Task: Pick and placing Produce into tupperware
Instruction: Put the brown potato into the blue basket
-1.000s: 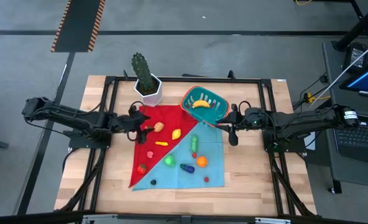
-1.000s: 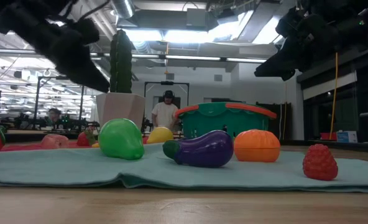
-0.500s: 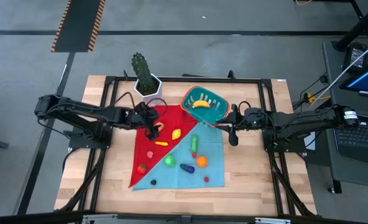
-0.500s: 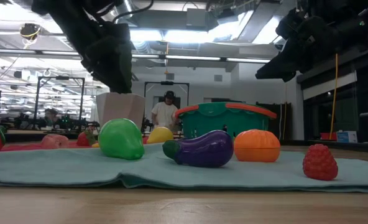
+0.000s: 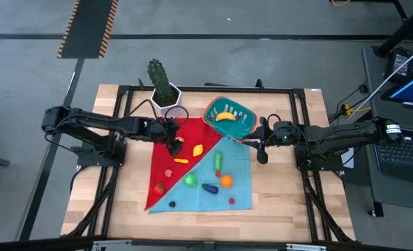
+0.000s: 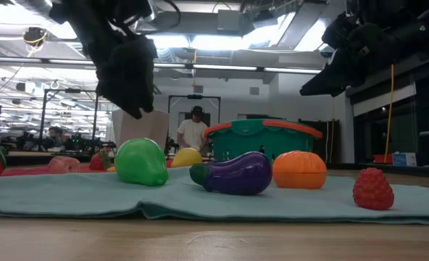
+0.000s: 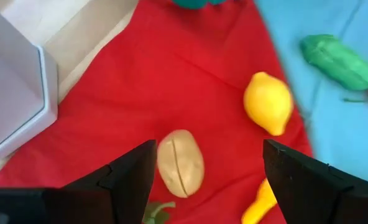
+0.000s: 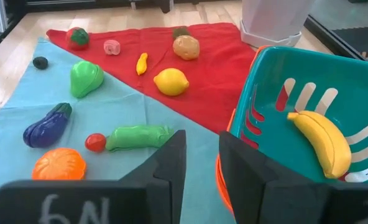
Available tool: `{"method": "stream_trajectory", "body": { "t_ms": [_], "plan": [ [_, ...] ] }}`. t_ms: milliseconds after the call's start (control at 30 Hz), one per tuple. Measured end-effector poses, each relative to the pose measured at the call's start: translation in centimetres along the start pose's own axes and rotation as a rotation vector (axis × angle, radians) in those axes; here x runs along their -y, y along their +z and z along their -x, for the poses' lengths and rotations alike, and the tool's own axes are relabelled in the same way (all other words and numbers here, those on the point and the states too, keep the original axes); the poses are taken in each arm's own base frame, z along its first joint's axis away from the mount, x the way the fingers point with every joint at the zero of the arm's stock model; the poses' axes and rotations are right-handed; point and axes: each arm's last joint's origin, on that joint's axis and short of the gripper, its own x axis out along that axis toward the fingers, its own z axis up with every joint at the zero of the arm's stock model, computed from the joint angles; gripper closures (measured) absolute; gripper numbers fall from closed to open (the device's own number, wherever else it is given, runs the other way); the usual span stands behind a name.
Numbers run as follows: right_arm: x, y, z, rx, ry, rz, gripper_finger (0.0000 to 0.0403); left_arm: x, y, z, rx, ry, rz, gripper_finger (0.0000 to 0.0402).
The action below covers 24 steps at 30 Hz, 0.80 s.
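Right now I am seeing my left gripper (image 7: 206,171) hanging over the red half of the cloth (image 5: 166,157), its dark fingers (image 7: 131,171) spread wide and empty around a tan, oval toy potato (image 7: 179,163) with a moulded seam down its middle. That arm is reaching in from the table's left edge, elbow bent, wrist close to the white hexagonal plant pot (image 5: 167,102). My right gripper (image 5: 261,148) is hovering beside the teal ribbed plastic tub (image 5: 229,116) with the orange rim, its fingers (image 8: 169,163) narrowly parted and holding nothing. Inside the tub a smooth yellow toy banana (image 8: 319,141) is lying on the slotted floor. Other glossy plastic produce is lying scattered on the red and light blue cloth (image 5: 213,197): a yellow lemon (image 8: 170,81), a green cucumber (image 8: 137,137), a purple eggplant (image 6: 237,173), a ridged orange (image 6: 298,170), a bumpy red berry (image 6: 372,189) and a green pear (image 6: 140,162).
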Motion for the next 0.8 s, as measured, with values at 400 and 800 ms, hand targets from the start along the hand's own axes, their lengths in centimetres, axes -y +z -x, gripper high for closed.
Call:
{"method": "stream_trajectory", "body": {
  "t_ms": [400, 800],
  "plan": [
    [0.0, -0.1, -0.1, -0.006, 0.0, 0.0, 0.0305, -1.0, -0.4, -3.8, -0.156, 0.055, 0.003, 0.0126],
    [0.0, -0.1, -0.1, -0.006, 0.0, 0.0, 0.0305, -1.2, -1.0, -5.9, -0.258, 0.028, 0.018, 0.0125]
  ]
}}
